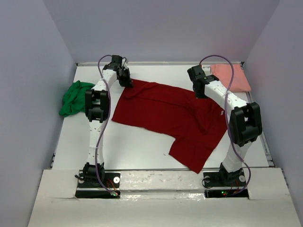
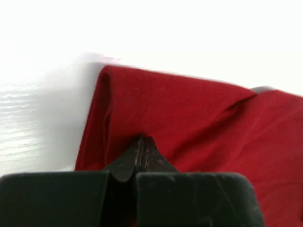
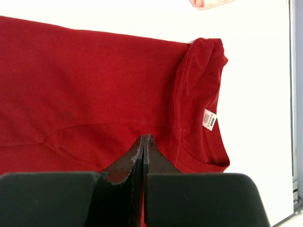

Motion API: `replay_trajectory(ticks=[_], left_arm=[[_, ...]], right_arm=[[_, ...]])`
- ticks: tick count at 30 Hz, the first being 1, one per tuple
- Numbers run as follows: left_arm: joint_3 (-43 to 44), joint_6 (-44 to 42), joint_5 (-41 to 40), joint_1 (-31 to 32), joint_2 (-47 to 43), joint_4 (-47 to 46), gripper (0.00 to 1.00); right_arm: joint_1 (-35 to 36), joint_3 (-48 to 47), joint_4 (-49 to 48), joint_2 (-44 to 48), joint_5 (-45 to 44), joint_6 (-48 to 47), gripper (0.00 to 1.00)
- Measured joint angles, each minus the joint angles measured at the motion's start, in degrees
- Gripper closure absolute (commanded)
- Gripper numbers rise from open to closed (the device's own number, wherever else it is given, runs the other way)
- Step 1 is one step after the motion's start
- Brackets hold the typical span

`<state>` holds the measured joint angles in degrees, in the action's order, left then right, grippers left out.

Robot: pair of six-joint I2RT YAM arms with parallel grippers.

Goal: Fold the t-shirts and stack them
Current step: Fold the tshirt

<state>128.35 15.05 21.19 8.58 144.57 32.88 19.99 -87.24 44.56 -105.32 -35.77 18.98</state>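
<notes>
Dark red shirt spread flat mid-table, collar w/ white label toward right side. L gripper at shirt's far-left corner: jaws pressed together, cloth creases run to the tips, looks pinched. R gripper near collar, jaws likewise closed but empty, above red cloth. Green shirt bunched at left edge. Pink shirt at far-right corner, apart from the red.
</notes>
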Motion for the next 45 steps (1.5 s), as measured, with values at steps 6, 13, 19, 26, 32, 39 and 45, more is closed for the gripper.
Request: replay_trajectory(ticks=[6, 13, 19, 26, 32, 39, 45], left_arm=[[0.3, 3.9, -0.6, -3.9, 0.5, 0.5, 1.0], [1.3, 6.8, -2.2, -6.9, 0.9, 1.7, 1.0], [1.3, 8.3, -3.5, -7.8, 0.9, 1.7, 1.0], [-2.9, 8.9, -6.8, -7.7, -1.9, 1.1, 1.0], [-8.4, 8.9, -12.5, -7.8, -5.8, 2.1, 1.0], [-17.9, 10.1, -16.2, -10.4, -11.7, 1.6, 1.0], [-20.3, 10.4, -17.4, -12.2, -13.3, 1.4, 1.0]], right_arm=[[0.4, 0.0, 0.6, 1.1, 0.2, 0.0, 1.0], [2.3, 0.0, 1.5, 2.7, 0.3, -0.2, 1.0], [2.7, 0.1, 1.7, 2.6, 0.9, -0.4, 1.0], [1.9, 2.2, 0.4, 1.2, 5.5, -0.5, 1.0], [0.6, 3.0, -0.3, -1.7, 8.2, -0.9, 1.0], [-0.2, 3.0, -0.9, -3.5, 9.7, -2.2, 1.0], [-0.4, 1.0, -0.9, -5.4, 12.7, -3.4, 1.0]])
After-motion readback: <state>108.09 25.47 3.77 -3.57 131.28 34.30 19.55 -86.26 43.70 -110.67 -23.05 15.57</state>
